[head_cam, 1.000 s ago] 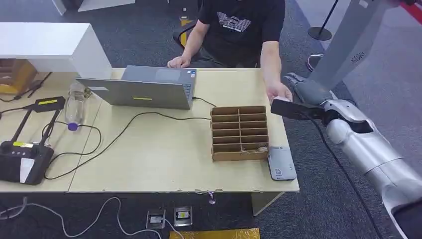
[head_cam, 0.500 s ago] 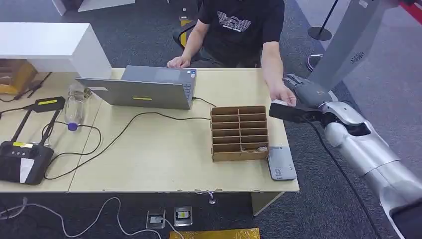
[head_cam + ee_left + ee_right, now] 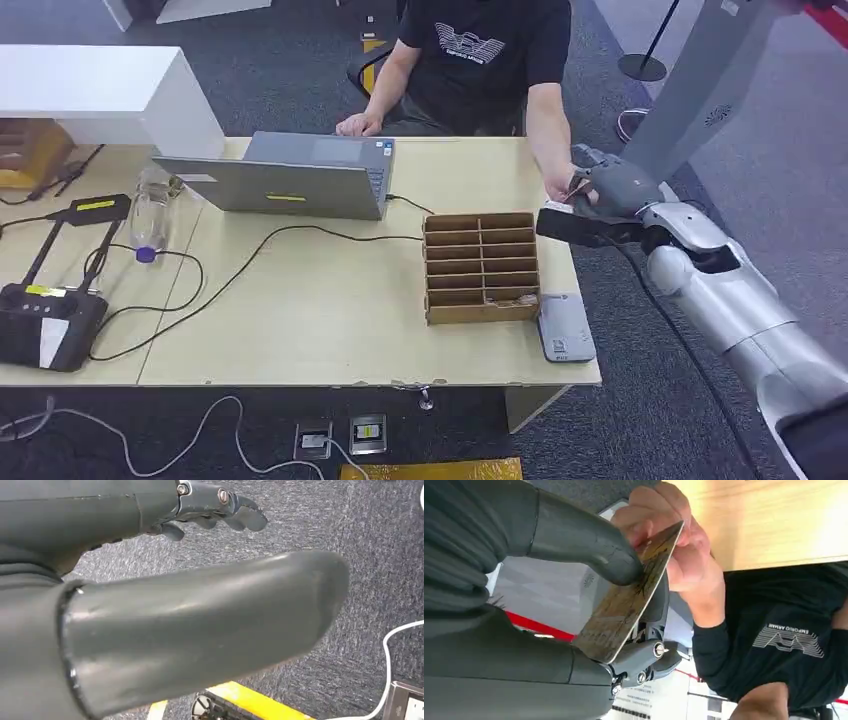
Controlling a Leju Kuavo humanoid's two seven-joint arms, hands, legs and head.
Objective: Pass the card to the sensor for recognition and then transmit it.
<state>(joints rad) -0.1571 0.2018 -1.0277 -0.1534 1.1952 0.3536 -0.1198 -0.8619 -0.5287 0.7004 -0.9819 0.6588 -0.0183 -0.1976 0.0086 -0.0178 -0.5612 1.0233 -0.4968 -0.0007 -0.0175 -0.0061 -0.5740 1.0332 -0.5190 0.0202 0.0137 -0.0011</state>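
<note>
In the right wrist view my right hand (image 3: 574, 580) pinches a brownish card (image 3: 629, 600) between its thumb and fingers. A person's hand (image 3: 684, 555) grips the card's far end. In the head view my right hand (image 3: 612, 190) is raised past the table's right edge, meeting the person's hand (image 3: 572, 188), and little of the card shows there. The grey card sensor (image 3: 565, 326) lies flat at the table's front right corner. My left hand (image 3: 215, 505) hangs over the carpet, fingers loosely apart, holding nothing.
A cardboard slot organiser (image 3: 482, 266) stands beside the sensor. A laptop (image 3: 290, 180) with a cable sits mid-table, in front of the seated person (image 3: 480, 60). A bottle (image 3: 150, 210) and black devices (image 3: 45, 320) are on the left. A grey pillar (image 3: 700, 80) rises at the right.
My right hand has dipped slightly. It has closed on the card that the person was already holding out.
</note>
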